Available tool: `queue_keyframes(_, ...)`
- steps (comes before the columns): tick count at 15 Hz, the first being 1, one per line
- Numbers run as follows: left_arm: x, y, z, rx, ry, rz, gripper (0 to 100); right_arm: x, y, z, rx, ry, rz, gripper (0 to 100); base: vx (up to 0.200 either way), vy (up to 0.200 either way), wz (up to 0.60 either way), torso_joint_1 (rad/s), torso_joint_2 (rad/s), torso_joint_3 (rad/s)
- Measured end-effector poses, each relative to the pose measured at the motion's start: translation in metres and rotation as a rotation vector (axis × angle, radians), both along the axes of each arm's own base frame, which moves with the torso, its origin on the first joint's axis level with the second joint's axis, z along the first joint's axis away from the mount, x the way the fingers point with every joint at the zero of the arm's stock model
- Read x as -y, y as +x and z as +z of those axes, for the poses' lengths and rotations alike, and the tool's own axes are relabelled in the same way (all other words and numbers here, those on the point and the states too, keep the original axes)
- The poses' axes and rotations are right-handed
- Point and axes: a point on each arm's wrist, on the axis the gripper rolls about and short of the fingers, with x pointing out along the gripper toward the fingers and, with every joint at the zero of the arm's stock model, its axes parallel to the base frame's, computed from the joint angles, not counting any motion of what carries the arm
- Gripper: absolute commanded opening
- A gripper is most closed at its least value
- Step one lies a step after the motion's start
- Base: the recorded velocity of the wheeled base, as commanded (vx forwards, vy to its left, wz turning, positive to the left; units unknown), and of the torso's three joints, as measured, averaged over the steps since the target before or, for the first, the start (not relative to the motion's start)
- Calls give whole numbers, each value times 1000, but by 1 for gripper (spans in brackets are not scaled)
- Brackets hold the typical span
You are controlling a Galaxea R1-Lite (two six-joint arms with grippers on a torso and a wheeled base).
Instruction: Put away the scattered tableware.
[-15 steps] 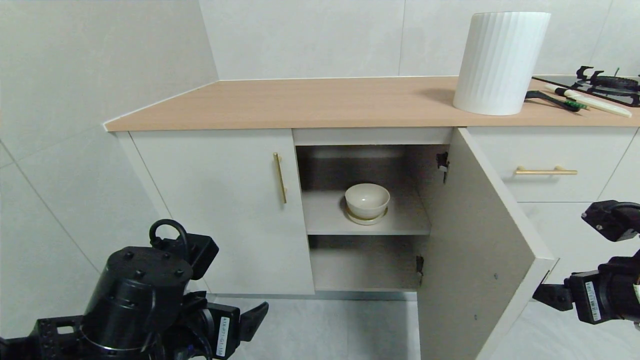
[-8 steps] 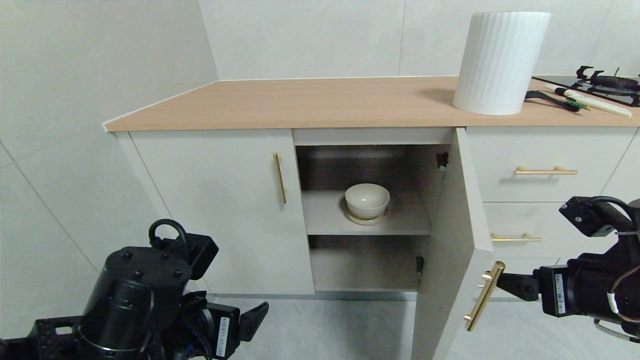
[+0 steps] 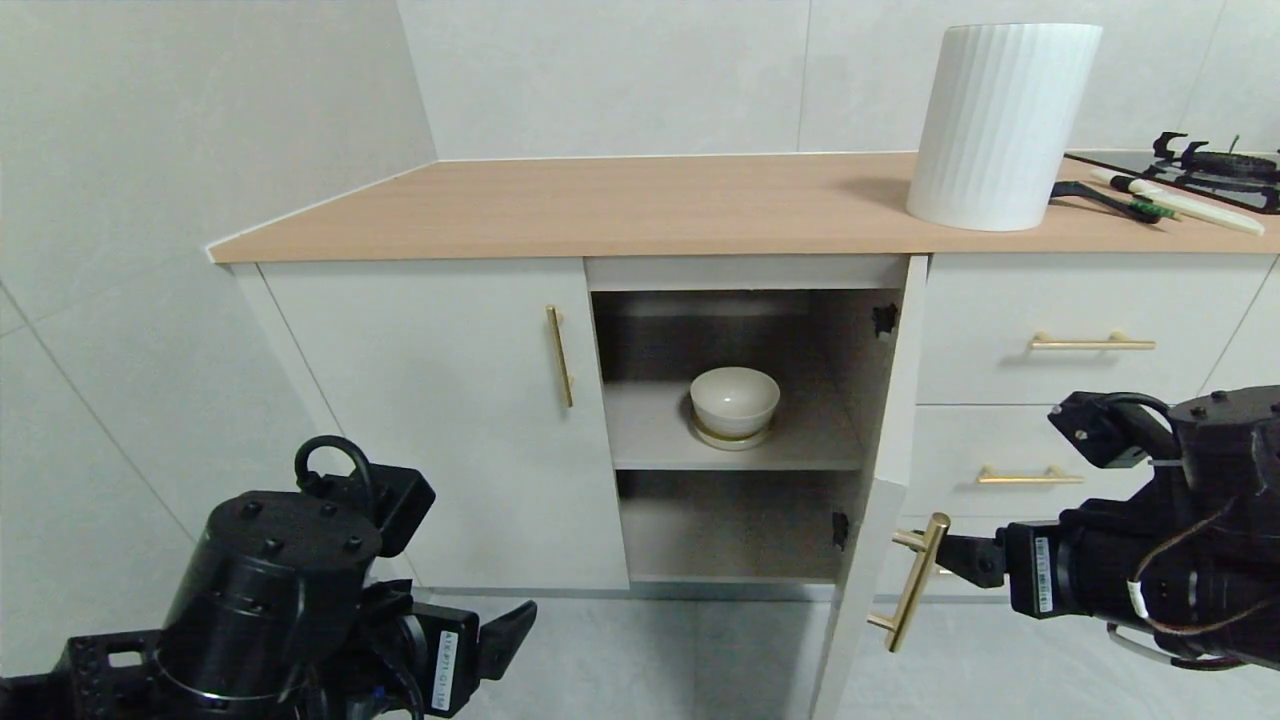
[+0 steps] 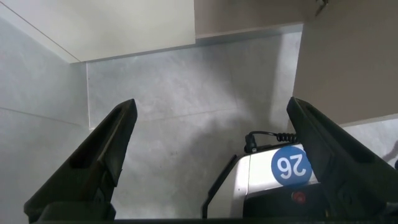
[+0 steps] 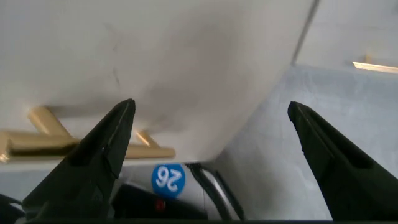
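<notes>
Standing along a pale tiled wall, the wood-topped counter (image 3: 600, 205) carries a tall white ribbed canister (image 3: 1000, 125), with a dark-handled utensil (image 3: 1105, 200) and a cream-coloured one (image 3: 1185, 207) lying just beside it. A black gas burner (image 3: 1215, 165) sits at the far right edge.

Below the top, the left cabinet door (image 3: 430, 420) is shut and has an upright gold handle (image 3: 560, 355). The right cabinet door (image 3: 900, 400) stands swung out and is seen nearly edge-on; its gold bar handle (image 3: 910, 580) faces the drawers (image 3: 1090, 300). Inside the open compartment, a cream bowl (image 3: 733, 400) sits upright on a small saucer (image 3: 733, 437) on the upper shelf (image 3: 650, 430). The lower shelf (image 3: 720, 540) lies in shadow beneath it. The floor (image 3: 740, 650) is grey tile.

The right gripper (image 5: 210, 106) sits low, just beside the open door's handle, with its fingers spread wide and nothing between them; whether it touches the door I cannot tell. The left gripper (image 4: 211, 102) hangs low before the shut door, above the floor, also spread wide and holding nothing.
</notes>
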Motion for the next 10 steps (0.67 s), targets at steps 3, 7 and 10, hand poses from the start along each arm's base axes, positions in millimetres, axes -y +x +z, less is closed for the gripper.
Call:
queue_keyframes(3, 0, 0, 1, 4, -2, 1, 100, -11, 11, 2, 10, 3, 23, 100, 0, 0, 0, 0, 0, 0)
queue_keyframes(7, 0, 0, 0, 1, -3, 2, 100, -32, 38, 8, 1, -36, 76, 100, 0, 0, 0, 0, 0, 0)
queue_keyframes(10, 1, 2, 1, 38, -28, -2, 100, -37, 51, -3, -38, -39, 66, 100, 0, 0, 0, 0, 0, 0)
